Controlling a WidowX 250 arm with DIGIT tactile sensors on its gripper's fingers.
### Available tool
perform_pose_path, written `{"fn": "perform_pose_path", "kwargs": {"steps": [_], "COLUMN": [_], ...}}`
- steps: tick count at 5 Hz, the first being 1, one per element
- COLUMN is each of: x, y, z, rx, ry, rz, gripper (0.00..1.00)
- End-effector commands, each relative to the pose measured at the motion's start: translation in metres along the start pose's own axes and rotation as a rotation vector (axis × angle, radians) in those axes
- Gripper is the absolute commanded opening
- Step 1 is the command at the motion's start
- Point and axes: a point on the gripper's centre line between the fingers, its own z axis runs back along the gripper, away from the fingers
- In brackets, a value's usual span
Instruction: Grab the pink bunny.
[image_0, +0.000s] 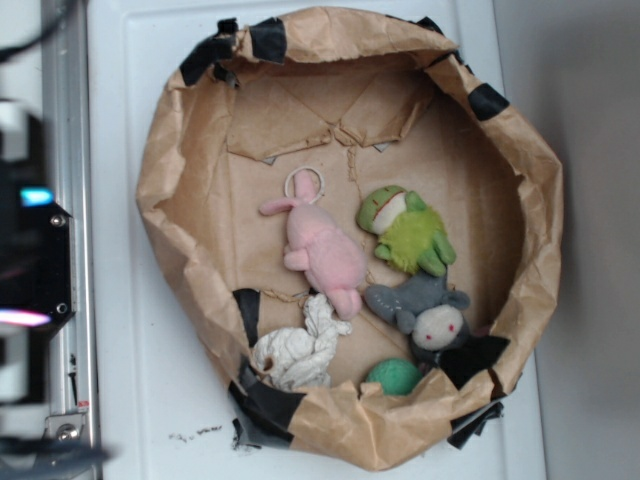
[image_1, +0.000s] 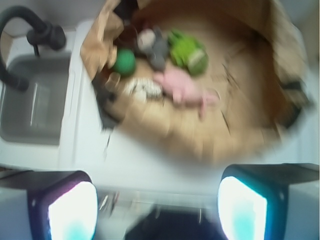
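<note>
The brown paper nest (image_0: 180, 190) holds the pink bunny (image_0: 322, 250) near its middle, touching the white cloth wad (image_0: 300, 350) and grey plush (image_0: 425, 312). The gripper (image_1: 156, 202) is wide open and empty. Risk: pinching a neighbour. Only the wrist view shows the sink (image_1: 35, 100).

The pink bunny (image_0: 322, 250) lies flat mid-bowl, ring loop at its ears.
</note>
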Motion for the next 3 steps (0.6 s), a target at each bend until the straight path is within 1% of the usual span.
{"fn": "perform_pose_path", "kwargs": {"steps": [1, 2, 3], "x": [0.088, 0.086, 0.058], "y": [0.034, 0.037, 0.027], "z": [-0.053, -0.099, -0.147], "rx": [-0.079, -0.002, 0.048], "ry": [-0.063, 0.012, 0.094], "rz": [-0.070, -0.152, -0.363], "gripper": [1.00, 1.00, 1.00]}}
